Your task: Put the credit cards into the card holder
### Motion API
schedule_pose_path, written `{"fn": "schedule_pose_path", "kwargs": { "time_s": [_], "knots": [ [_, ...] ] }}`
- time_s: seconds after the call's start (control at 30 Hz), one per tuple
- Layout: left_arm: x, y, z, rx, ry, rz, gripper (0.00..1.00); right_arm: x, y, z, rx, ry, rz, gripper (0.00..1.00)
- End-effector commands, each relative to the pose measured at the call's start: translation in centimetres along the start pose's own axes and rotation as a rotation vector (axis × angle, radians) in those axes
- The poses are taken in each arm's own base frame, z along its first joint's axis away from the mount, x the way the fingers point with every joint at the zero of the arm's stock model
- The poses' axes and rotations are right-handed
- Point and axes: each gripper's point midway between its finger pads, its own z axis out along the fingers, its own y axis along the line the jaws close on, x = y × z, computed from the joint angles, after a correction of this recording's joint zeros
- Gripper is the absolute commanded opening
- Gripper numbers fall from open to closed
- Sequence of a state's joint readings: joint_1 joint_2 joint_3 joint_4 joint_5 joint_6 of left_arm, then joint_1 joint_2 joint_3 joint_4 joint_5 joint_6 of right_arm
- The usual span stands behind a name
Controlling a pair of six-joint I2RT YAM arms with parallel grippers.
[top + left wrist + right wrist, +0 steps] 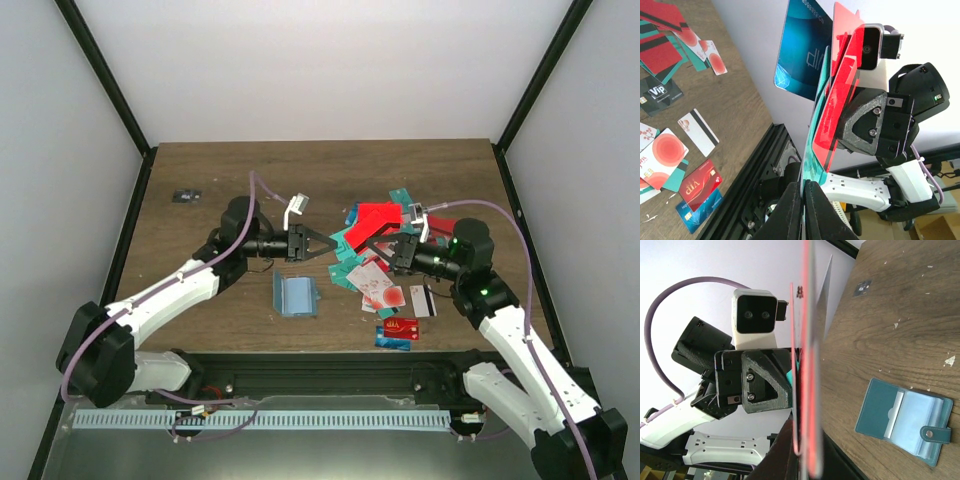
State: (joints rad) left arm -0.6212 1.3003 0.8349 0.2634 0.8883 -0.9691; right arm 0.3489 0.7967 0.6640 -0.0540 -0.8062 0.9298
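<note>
Left tool [803, 192] and right tool [804, 440] pinch fanned credit cards [837, 95] edge-on between them.

Top cam is sitting high above and behind the arm bases [100, 360], looking down over the whole table [200, 180]. Left wrist cam is riding tight behind its own fingers [792, 215], facing right, and the right one is staring back left, so both are catching the same fan of cards [840, 100] between them from really close, plus each other's lens [867, 49].
</note>
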Motion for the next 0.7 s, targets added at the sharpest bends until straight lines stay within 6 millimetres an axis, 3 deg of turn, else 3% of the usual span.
{"fn": "schedule_pose_path", "kwargs": {
  "time_s": [0.0,0.13,0.17,0.3,0.37,0.43,0.5,0.6,0.67],
  "knots": [
    [-0.1,-1.0,-0.2,0.038,-0.008,0.027,0.04,-0.4,1.2,-0.1,-0.029,-0.005,-0.032,0.01],
    [-0.4,-0.3,-0.4,-0.009,-0.031,0.025,0.04,-0.5,-0.2,-0.1,0.033,-0.016,-0.007,0.03],
    [-0.4,0.2,-0.5,-0.042,-0.04,0.022,0.04,-0.5,-1.0,-0.1,0.064,-0.022,0.004,0.14],
    [-0.3,5.3,-1.4,-0.31,-0.062,-0.012,0.04,1.1,-6.9,-0.1,0.254,-0.025,0.107,0.84],
    [0.1,7.7,-2.1,-0.433,-0.061,-0.019,0.04,2.9,-10.7,-0.5,0.37,-0.006,0.192,0.97],
    [0.6,9.5,-2.7,-0.513,-0.05,-0.016,0.04,4.4,-13.5,-1.1,0.467,0.007,0.26,1.0],
    [0.9,10.6,-3.2,-0.565,-0.042,-0.014,0.04,5.5,-14.9,-1.6,0.518,0.021,0.289,1.0],
    [1.0,10.9,-3.9,-0.608,-0.056,-0.016,0.04,5.9,-16.1,-2.5,0.612,0.04,0.292,1.0],
    [0.6,10.4,-4.3,-0.614,-0.079,-0.016,0.04,5.6,-15.7,-2.5,0.621,0.054,0.267,1.0]
  ]
}}
